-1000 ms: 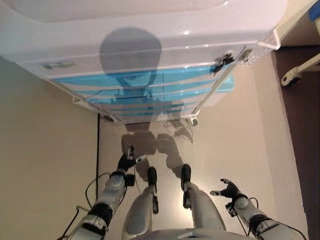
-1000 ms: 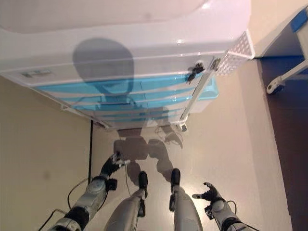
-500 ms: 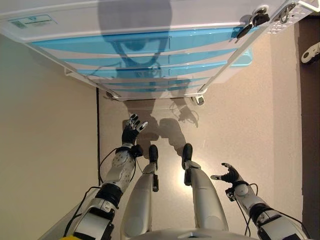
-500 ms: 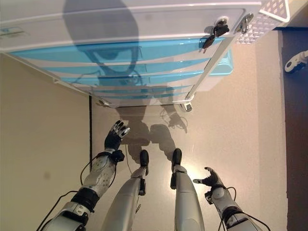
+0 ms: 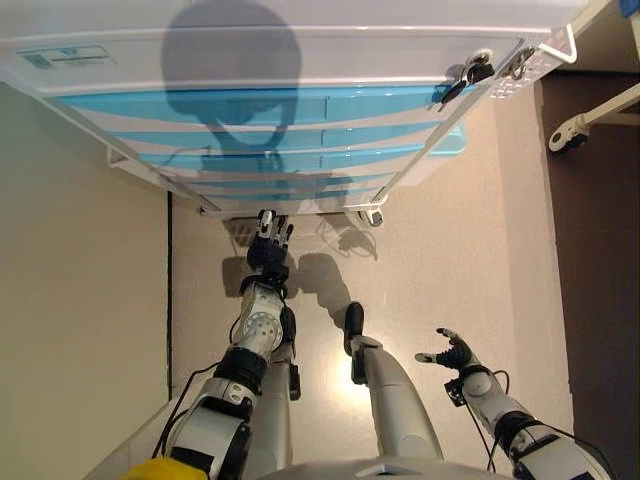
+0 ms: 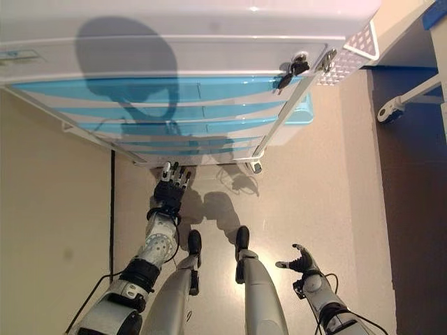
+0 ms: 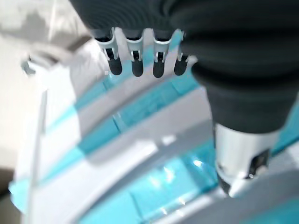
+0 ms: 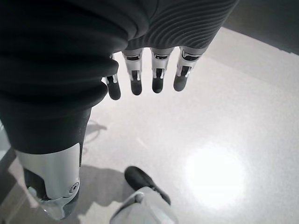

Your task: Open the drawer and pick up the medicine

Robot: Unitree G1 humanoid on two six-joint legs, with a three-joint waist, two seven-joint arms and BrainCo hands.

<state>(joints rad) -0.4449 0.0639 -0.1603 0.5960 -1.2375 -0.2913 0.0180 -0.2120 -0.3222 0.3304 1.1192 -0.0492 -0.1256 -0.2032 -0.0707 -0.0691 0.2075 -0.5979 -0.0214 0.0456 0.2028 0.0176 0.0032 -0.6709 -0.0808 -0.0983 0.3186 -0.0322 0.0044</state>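
Left hand [image 5: 266, 250], fingers straight and empty, is reaching toward the lower blue drawers of the white drawer cart [image 5: 300, 60]; all drawers are sitting closed, so the medicine is not showing. Better to hook a drawer front's lip squarely before pulling.

Right eye view: right hand [image 6: 300, 264] is hanging low over the floor, relaxed, empty.

Left wrist view: fingers [image 7: 136, 63] are hovering just short of the blue drawer fronts [image 7: 140, 105], not touching.

Right wrist view: floor [image 8: 233, 121] and one of my feet past straight fingers.
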